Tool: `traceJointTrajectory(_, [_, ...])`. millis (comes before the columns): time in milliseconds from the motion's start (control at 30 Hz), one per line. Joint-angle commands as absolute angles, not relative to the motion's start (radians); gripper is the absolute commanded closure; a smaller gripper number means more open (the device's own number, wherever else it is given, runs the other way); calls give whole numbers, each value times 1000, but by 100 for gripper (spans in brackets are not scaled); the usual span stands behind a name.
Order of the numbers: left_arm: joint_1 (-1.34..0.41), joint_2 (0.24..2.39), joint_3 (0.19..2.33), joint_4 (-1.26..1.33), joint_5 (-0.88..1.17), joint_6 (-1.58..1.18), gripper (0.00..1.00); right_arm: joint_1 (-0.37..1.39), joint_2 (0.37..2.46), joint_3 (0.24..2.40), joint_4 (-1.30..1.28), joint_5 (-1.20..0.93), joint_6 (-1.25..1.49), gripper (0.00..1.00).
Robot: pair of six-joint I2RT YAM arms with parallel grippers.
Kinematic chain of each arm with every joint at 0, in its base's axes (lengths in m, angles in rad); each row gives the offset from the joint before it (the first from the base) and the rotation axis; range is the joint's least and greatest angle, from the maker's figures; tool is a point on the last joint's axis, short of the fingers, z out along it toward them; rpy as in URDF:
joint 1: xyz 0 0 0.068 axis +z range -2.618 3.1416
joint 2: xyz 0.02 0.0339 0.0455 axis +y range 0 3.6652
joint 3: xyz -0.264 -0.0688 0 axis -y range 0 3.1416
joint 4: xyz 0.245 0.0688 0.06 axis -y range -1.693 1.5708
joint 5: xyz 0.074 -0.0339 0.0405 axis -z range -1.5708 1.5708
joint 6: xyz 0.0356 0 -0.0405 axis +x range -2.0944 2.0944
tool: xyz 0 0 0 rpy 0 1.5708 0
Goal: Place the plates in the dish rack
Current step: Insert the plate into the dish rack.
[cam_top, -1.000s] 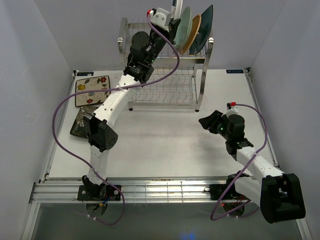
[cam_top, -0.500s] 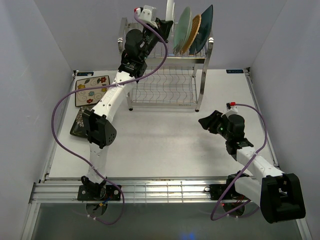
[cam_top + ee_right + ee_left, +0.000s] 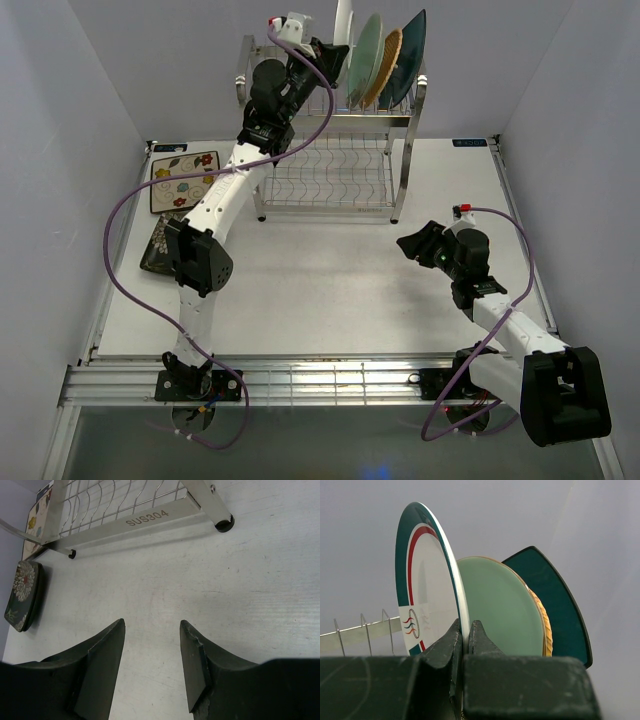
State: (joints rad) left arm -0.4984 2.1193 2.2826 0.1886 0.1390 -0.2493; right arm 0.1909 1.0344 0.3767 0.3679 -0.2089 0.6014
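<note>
A: The left end effector (image 3: 465, 630) is seen up at the top tier of the dish rack (image 3: 404, 150) — its fingers are clenched on the lower rim of the white striped-rim plate (image 3: 427, 595).

B: That plate is held on edge, close to upright, at the left end of the row. Just beside it the pale green plate (image 3: 500, 610) is stood, then the woven orange-tan plate (image 3: 546, 627), then the teal plate (image 3: 562, 600). All three are tilted the same way in the top tier.

A: Whether the white plate is seated in a slot cannot be told from either view.

B: On the right side, the right end effector (image 3: 151, 625) is held low over the bench (image 3: 330, 290) — jaws parted, nothing gripped between them. The rack's foot and lower rail are framed ahead of it.

A: Two plates are seen flat on the bench by the left wall. The cream floral plate (image 3: 185, 180) is laid near the rack's left leg. The dark floral plate (image 3: 24, 592) is laid just in front of it, partly hidden by the left arm.
</note>
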Motion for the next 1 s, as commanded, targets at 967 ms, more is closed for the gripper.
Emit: traceJointTrajectory(967, [-650, 2013, 2163, 253, -92, -5, 100, 189, 1039, 384, 411, -222, 591, 46])
